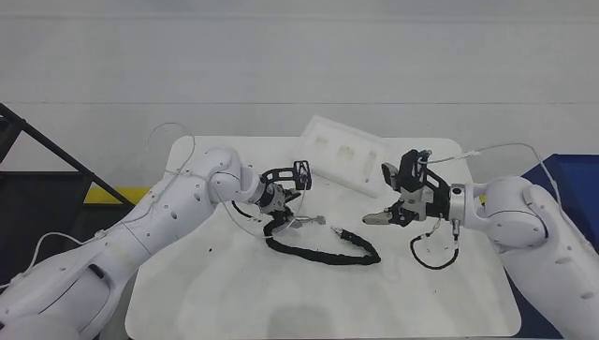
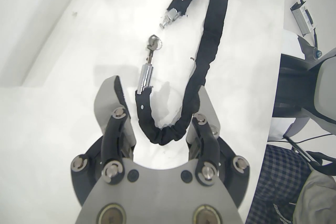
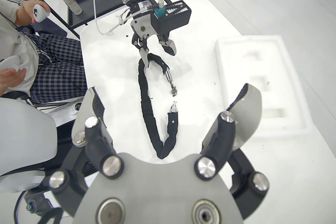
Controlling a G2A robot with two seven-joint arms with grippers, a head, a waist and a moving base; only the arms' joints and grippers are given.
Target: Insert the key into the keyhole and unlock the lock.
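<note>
The chain lock (image 1: 318,254), a chain in a black fabric sleeve, lies in an open curve on the white bench (image 1: 234,284) a little below the middle of the top view. Its two ends point toward each other but do not meet. One end carries a shiny lock cylinder (image 2: 145,76), and the key (image 2: 153,43), with a small ring at its head, lies in line with that cylinder with its blade at the cylinder's mouth, seemingly seated in it. The other end, a short metal pin end (image 2: 169,17), rests just beyond the key's head, near it but apart. The left end effector (image 2: 158,83) sits centre-left in the top view, low over the bench with its fingers spread wide and holding nothing. The sleeve's bend lies between its fingers, and the cylinder is just ahead of them. The right end effector (image 3: 169,91) is right of centre in the top view, near the chain's pin end and facing the left one across the chain. It too is wide open and empty. A white foam tray (image 1: 342,151) with rectangular recesses lies on the bench above the chain in the top view, between the two arms.
</note>
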